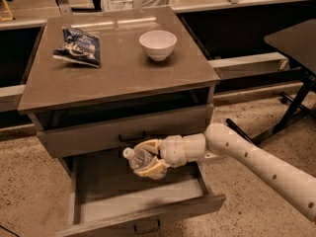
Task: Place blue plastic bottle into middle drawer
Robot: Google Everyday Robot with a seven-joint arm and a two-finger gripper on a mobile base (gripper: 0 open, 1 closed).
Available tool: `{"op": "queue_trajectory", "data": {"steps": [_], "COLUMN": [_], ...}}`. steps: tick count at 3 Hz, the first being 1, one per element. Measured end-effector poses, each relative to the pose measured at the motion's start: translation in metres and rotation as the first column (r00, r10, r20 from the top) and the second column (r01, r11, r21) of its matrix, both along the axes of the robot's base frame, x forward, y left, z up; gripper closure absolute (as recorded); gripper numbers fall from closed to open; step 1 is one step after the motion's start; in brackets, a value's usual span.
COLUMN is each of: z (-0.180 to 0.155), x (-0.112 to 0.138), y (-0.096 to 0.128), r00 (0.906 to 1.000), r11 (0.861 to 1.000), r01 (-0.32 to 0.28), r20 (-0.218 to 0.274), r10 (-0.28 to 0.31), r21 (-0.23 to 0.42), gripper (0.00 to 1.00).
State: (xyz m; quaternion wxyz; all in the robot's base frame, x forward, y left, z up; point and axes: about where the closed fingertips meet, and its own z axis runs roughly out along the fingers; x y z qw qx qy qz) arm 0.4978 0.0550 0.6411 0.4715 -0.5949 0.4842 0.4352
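The blue plastic bottle point(135, 157) is a small clear bottle with a white cap pointing left. My gripper point(147, 159) is shut on it and holds it lying sideways. It hangs over the back part of the open middle drawer point(128, 197), just under the upper handled front point(123, 131). The drawer is pulled out towards the camera, and its dark handle point(147, 226) shows at the bottom edge. My white arm point(247, 159) reaches in from the right.
On the cabinet top point(123, 68) lie a dark blue snack bag point(77, 45) at the left and a white bowl point(158, 44) at the centre. A dark table with metal legs point(296, 58) stands at the right. The floor is speckled.
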Motion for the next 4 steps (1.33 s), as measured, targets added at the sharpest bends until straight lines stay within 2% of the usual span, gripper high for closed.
{"op": "queue_trajectory", "data": {"steps": [1, 2, 3, 4], "z": [-0.024, -0.057, -0.085, -0.108], "x": [0.026, 0.042, 0.051, 0.052], "y": [-0.003, -0.008, -0.014, -0.021], "r00": [0.9979, 0.9957, 0.9952, 0.9931], "r11": [0.996, 0.984, 0.976, 0.973], "r01": [0.054, 0.083, 0.094, 0.117], "r20": [0.032, 0.028, 0.008, -0.027], "r10": [-0.056, -0.088, -0.098, -0.114], "r21": [0.077, 0.157, 0.197, 0.197], "gripper": [1.00, 1.00, 0.83, 0.60]}}
